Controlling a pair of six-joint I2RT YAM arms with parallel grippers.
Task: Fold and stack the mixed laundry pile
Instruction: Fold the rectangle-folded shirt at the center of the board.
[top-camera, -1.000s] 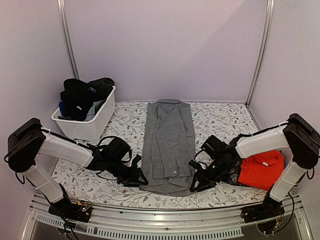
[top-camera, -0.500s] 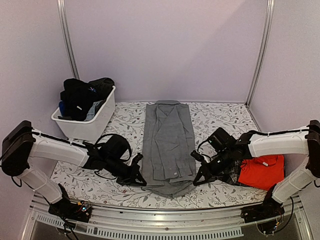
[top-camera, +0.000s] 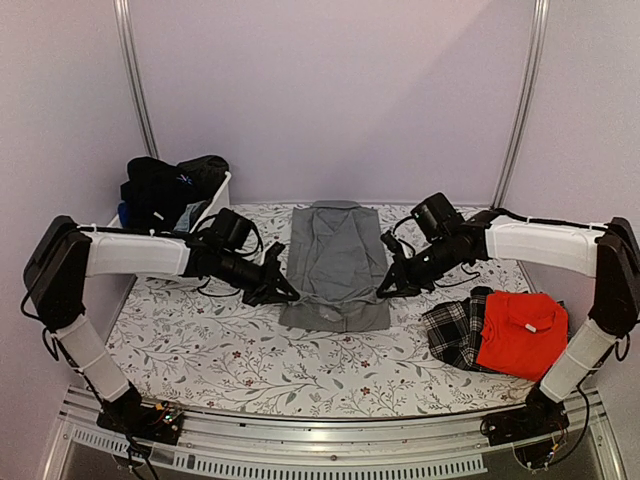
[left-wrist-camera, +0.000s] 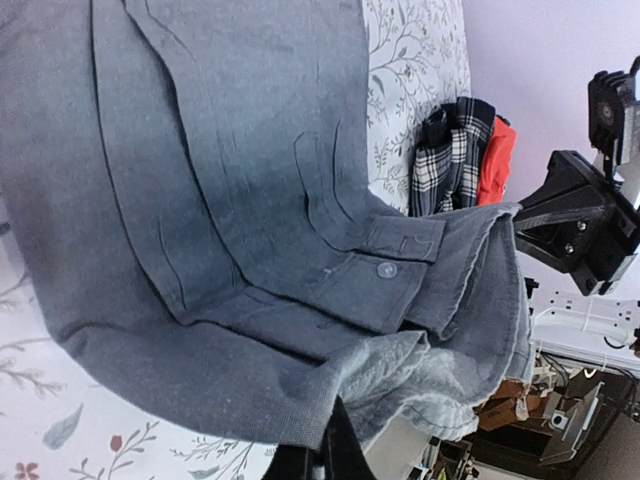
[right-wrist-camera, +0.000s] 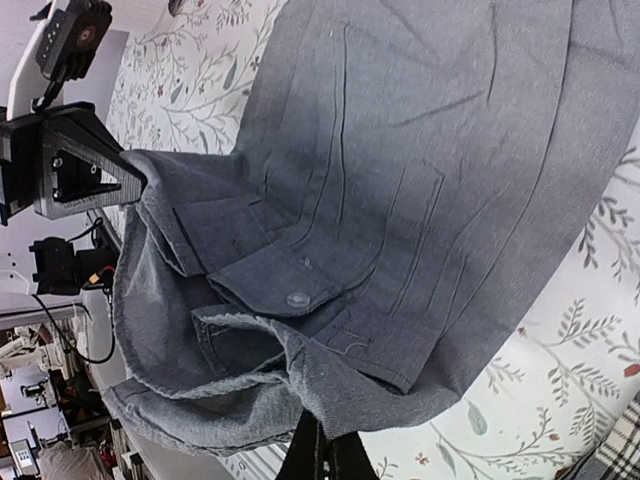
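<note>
Arms: two, left arm (top-camera: 130, 255) and right arm (top-camera: 545, 245)
Grippers: two, left gripper (top-camera: 283, 292) and right gripper (top-camera: 385, 290), two fingers each
Grey shirt (top-camera: 335, 270): one, its hem running from the left fingers across to the right fingers
Cuff button (left-wrist-camera: 386, 269): one showing, just above the fingertips
Red shirt (top-camera: 522, 335): one, well to the right of the right fingers
Plaid cloth (top-camera: 455, 330): one, between the red shirt and the right fingers
White tub (top-camera: 216, 198): one, behind and left of the left fingers
Garments in the tub (top-camera: 165, 185): black heap with a blue and a pale piece, number cannot be told
Metal posts (top-camera: 135, 80): two, far behind the fingers
</note>
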